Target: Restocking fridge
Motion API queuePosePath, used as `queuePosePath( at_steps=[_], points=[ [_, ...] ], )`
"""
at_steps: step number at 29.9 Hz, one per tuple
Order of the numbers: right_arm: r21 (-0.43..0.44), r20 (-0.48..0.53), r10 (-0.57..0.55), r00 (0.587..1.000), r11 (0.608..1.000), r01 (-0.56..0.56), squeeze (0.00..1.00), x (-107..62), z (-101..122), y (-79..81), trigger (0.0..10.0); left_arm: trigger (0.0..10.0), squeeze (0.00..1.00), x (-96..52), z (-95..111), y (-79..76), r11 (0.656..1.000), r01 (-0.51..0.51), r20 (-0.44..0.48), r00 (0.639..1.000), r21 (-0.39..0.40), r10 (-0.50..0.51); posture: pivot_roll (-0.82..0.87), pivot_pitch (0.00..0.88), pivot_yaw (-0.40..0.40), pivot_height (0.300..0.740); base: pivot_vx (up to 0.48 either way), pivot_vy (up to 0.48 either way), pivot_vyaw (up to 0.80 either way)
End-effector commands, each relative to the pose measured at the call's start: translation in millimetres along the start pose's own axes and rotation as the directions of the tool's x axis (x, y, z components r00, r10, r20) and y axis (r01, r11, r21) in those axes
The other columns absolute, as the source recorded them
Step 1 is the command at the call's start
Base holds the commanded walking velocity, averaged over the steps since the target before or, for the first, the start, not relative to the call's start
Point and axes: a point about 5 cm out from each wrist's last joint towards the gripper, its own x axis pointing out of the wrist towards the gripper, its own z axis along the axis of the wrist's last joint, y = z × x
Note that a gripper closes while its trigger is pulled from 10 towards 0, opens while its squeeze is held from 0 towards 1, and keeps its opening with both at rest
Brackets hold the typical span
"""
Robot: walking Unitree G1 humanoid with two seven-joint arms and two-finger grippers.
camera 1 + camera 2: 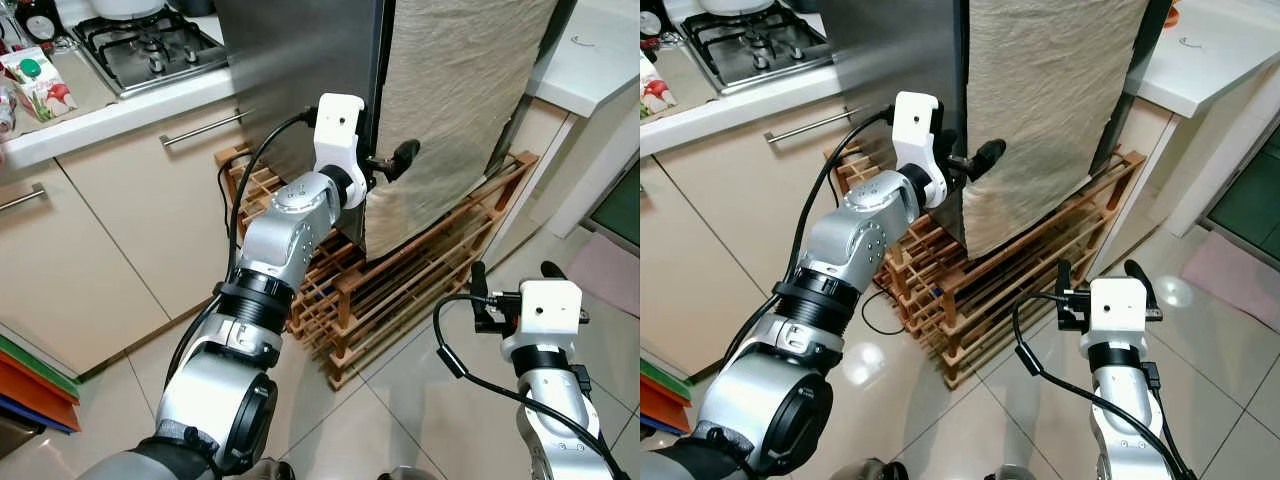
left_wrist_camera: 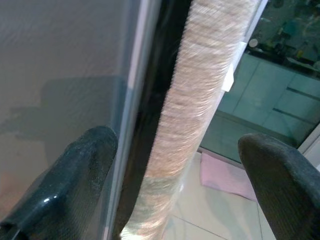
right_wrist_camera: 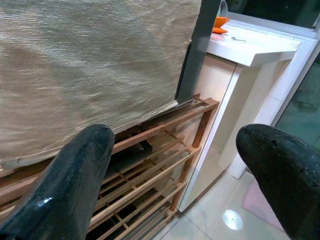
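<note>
The right gripper (image 1: 510,272) is hovering nearest the camera, high above the tiled floor (image 1: 420,400), its fingers spread and holding nothing. Just beyond it, a wooden rack (image 1: 420,265) is sitting under the fridge (image 1: 300,70). Farther off, the left gripper (image 1: 388,163) is reaching up to the fridge door's edge (image 2: 150,100), fingers parted and straddling it, one finger on the steel side and one beside the beige cloth (image 1: 455,100) covering the door front. That edge is running vertically, straight ahead of the left gripper, which is much the nearer arm to it; the door looks closed.
</note>
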Motion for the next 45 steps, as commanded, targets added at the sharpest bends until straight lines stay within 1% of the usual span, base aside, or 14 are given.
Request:
queuePosePath(
  at_steps=[1,2,6,9,11,15,22,25,28,30,31,34,36,45],
  points=[
    [0.004,-0.001,0.002,1.0,1.0,-0.002,0.0,-1.2,1.8,1.0,10.0,10.0,0.0,5.0,3.2,-9.6,1.0,0.027,0.003,1.0,-0.006,-0.027,-0.21,0.066,0.047,0.74,0.0,0.0,0.0],
    [0.005,-0.002,0.002,1.0,1.0,-0.002,0.0,-1.4,1.5,1.4,10.0,10.0,0.0,6.7,3.2,-15.1,0.999,0.046,0.005,0.999,-0.007,-0.046,-0.21,0.066,0.047,0.74,0.0,0.0,0.0],
    [0.008,-0.004,0.003,1.0,1.0,-0.003,0.0,-1.3,1.5,2.6,10.0,10.0,0.0,10.9,6.0,-53.4,0.976,0.218,0.026,0.976,-0.01,-0.218,-0.21,0.07,0.051,0.74,0.0,0.0,0.0],
    [0.01,-0.004,0.003,1.0,1.0,-0.003,0.0,-1.2,1.6,3.4,10.0,10.0,0.0,10.7,6.4,-72.8,0.954,0.301,0.036,0.953,-0.001,-0.301,-0.21,0.071,0.053,0.74,0.0,0.0,0.0],
    [0.011,-0.004,0.003,1.0,1.0,-0.002,0.0,-1.3,1.7,4.0,10.0,10.0,0.0,10.2,7.8,-79.6,0.943,0.332,0.044,0.942,-0.001,-0.332,-0.22,0.07,0.055,0.74,0.0,0.0,0.0],
    [0.011,-0.006,-0.002,1.0,1.0,0.002,0.0,-2.1,0.9,2.9,10.0,10.0,0.0,10.1,11.5,-82.6,0.936,0.351,0.057,0.935,-0.004,-0.35,-0.22,0.071,0.058,0.74,0.0,0.0,0.0],
    [0.015,-0.01,-0.002,1.0,1.0,0.003,0.0,-2.6,-0.6,5.1,10.0,10.0,0.0,22.6,10.5,-74.3,0.969,0.247,0.038,0.968,0.021,-0.248,-0.22,0.072,0.068,0.74,0.0,0.0,0.0],
    [0.016,-0.01,-0.002,1.0,1.0,0.002,0.0,-1.8,-0.8,6.4,10.0,10.0,0.0,26.3,9.9,-77.3,0.973,0.231,0.033,0.972,0.018,-0.232,-0.22,0.074,0.069,0.74,0.0,0.0,0.0],
    [0.018,-0.01,0.0,1.0,1.0,0.001,0.0,-1.0,-0.9,7.9,10.0,10.0,0.0,29.2,8.6,-86.8,0.97,0.244,0.03,0.969,0.011,-0.244,-0.22,0.073,0.069,0.74,0.0,0.0,0.0],
    [0.02,-0.008,0.0,1.0,1.0,0.0,0.0,-0.3,-0.3,8.6,10.0,10.0,0.0,29.2,5.5,-97.4,0.953,0.302,0.02,0.953,0.007,-0.302,-0.22,0.074,0.07,0.74,0.0,0.0,0.0],
    [0.021,-0.007,-0.001,1.0,1.0,0.001,0.0,0.2,-0.1,8.8,10.0,10.0,0.0,27.6,4.3,-105.4,0.936,0.352,0.02,0.936,0.012,-0.352,-0.22,0.074,0.069,0.74,0.0,0.0,0.0],
    [0.022,-0.005,-0.002,1.0,1.0,0.002,0.0,1.5,0.6,9.1,10.0,10.0,0.0,19.5,6.1,-127.8,0.856,0.516,0.046,0.855,0.014,-0.516,-0.22,0.075,0.066,0.74,0.0,0.0,0.0],
    [0.023,-0.005,-0.001,1.0,1.0,0.001,0.0,1.9,0.7,9.3,10.0,10.0,0.0,16.2,8.1,-133.8,0.824,0.566,0.06,0.823,0.012,-0.565,-0.22,0.075,0.066,0.74,0.0,0.0,0.0],
    [0.024,-0.001,0.004,1.0,1.0,-0.004,0.0,4.1,0.9,9.7,10.0,10.0,0.0,13.7,11.9,-134.3,0.818,0.575,0.083,0.814,0.025,-0.575,-0.21,0.068,0.062,0.74,0.0,0.0,0.0]
  ],
)
